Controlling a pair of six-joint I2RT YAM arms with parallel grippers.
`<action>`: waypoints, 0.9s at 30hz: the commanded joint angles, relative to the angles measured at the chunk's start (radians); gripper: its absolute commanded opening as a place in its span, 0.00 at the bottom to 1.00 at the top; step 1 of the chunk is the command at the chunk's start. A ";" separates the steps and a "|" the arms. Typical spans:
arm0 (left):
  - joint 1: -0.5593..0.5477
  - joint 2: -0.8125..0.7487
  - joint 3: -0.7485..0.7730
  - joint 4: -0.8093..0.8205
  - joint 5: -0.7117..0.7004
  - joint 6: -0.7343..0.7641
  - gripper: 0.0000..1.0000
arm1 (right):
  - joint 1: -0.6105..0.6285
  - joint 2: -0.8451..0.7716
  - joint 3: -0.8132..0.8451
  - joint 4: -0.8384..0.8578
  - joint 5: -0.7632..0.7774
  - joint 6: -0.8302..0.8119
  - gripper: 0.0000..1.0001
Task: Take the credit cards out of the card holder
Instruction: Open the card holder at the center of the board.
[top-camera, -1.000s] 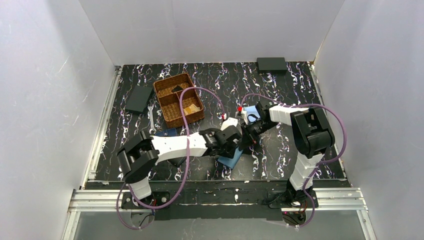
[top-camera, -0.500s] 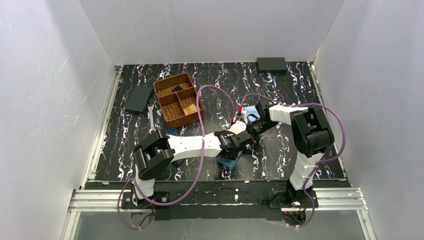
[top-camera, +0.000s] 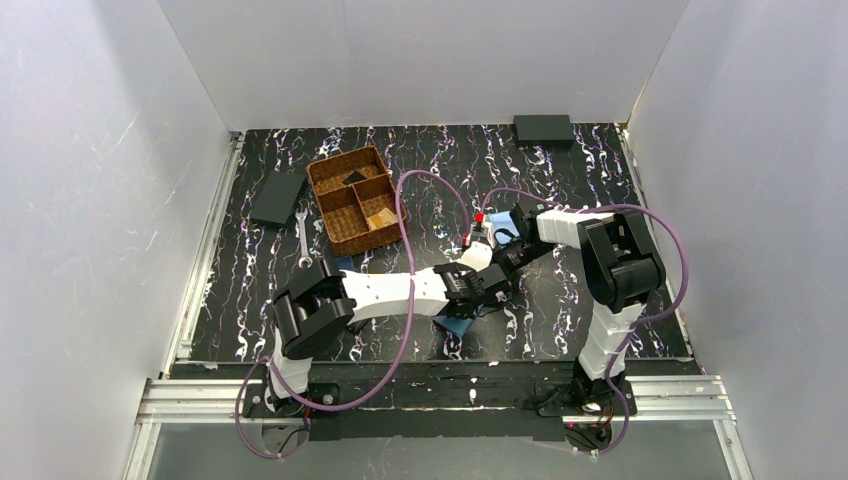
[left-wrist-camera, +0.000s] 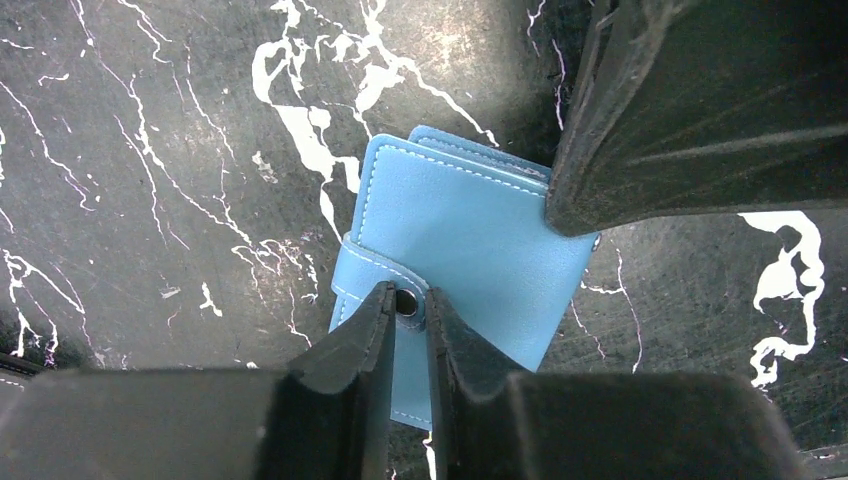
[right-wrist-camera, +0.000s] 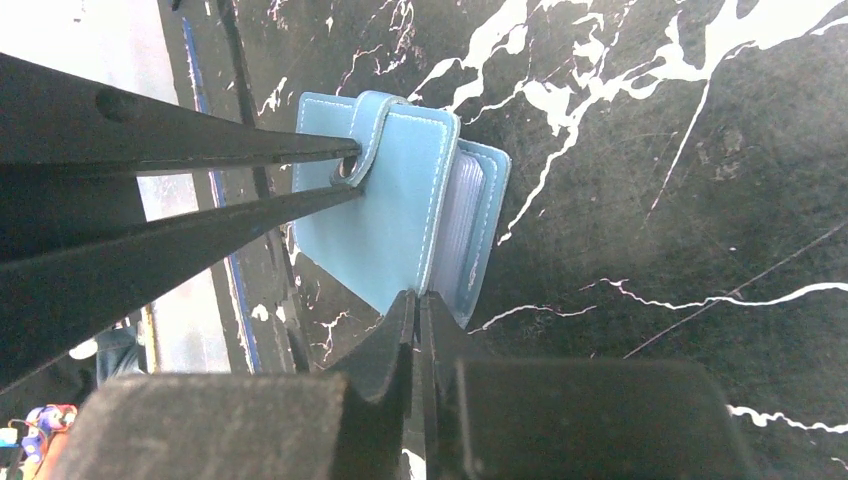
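the stitched steel-blue card holder (left-wrist-camera: 470, 225) is clamped at its snap strap (left-wrist-camera: 368, 266) by the left gripper (left-wrist-camera: 405, 302), and at its cover edge by the right gripper (right-wrist-camera: 417, 300).

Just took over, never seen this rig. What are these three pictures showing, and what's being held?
Two robot arms work on a black marbled table. The wide picture looks down from above and behind them; a woven basket and a wrench lie back left. The others come from cameras on each wrist. The left wrist view shows the left gripper pinching the strap of the blue card holder. The right wrist view shows the right gripper pinching its cover edge, with pale credit cards between the covers.
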 joint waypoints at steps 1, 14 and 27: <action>0.018 0.030 -0.030 -0.126 -0.096 -0.053 0.06 | 0.007 0.006 0.029 -0.037 -0.031 -0.018 0.01; 0.066 -0.199 -0.196 0.015 0.004 0.043 0.00 | 0.007 0.002 0.038 -0.045 0.019 -0.040 0.01; 0.277 -0.530 -0.484 0.341 0.510 0.037 0.00 | -0.008 -0.131 0.076 -0.148 0.115 -0.205 0.56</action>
